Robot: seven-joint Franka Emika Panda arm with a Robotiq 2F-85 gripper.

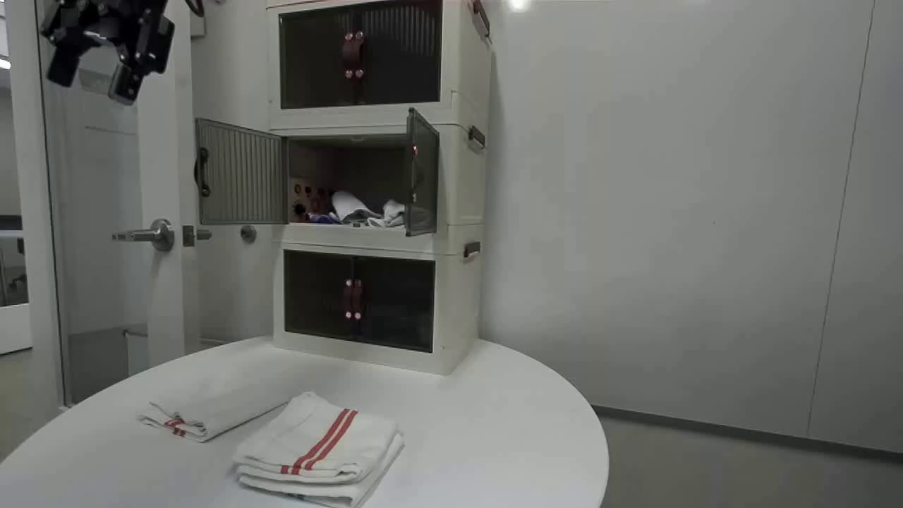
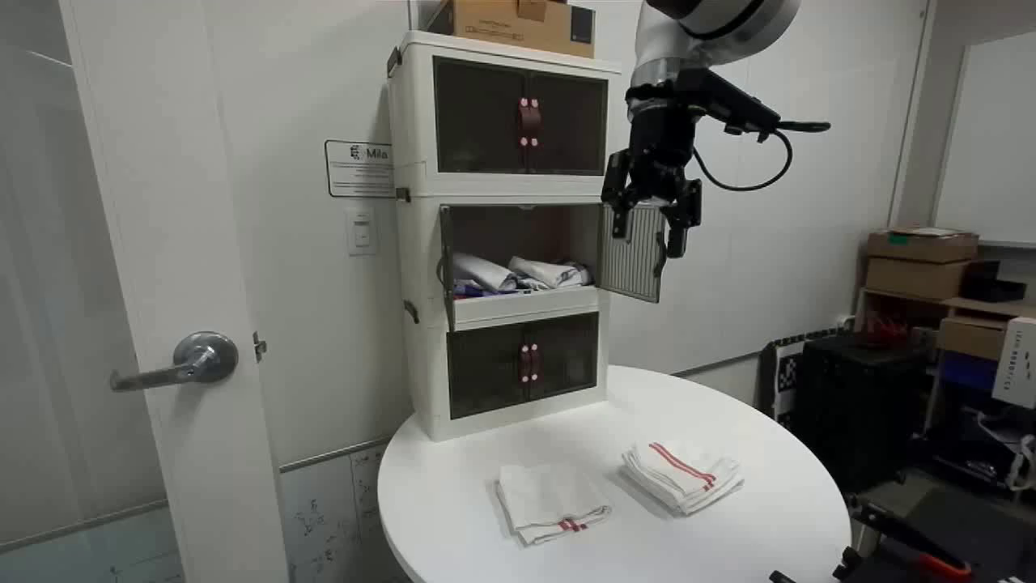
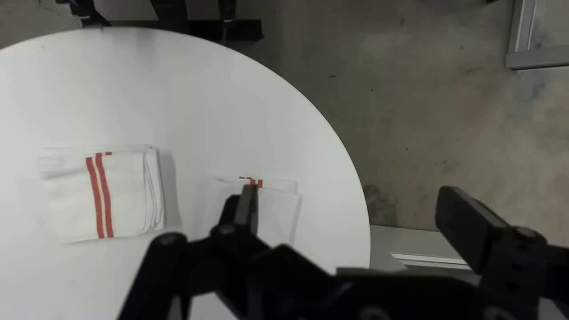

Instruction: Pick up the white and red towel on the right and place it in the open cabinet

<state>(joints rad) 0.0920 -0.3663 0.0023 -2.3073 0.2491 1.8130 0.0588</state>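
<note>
The white and red towel (image 1: 321,441) lies folded on the round white table, its red stripes facing up. It also shows in an exterior view (image 2: 680,476) and at the left of the wrist view (image 3: 126,195). The open cabinet (image 1: 353,236) is the middle unit of the white stack, with both tinted doors swung outward; it also shows in an exterior view (image 2: 530,308). White cloths lie inside it. My gripper (image 2: 648,235) is open and empty, high above the table and well apart from the towel. It also shows in an exterior view (image 1: 94,79) and the wrist view (image 3: 349,195).
A flatter white cloth with a small red mark (image 2: 550,498) lies beside the towel; a finger partly covers it in the wrist view (image 3: 278,213). The open door panels (image 1: 242,173) (image 2: 633,253) stick out from the cabinet. A cardboard box (image 2: 518,28) sits on top of the stack.
</note>
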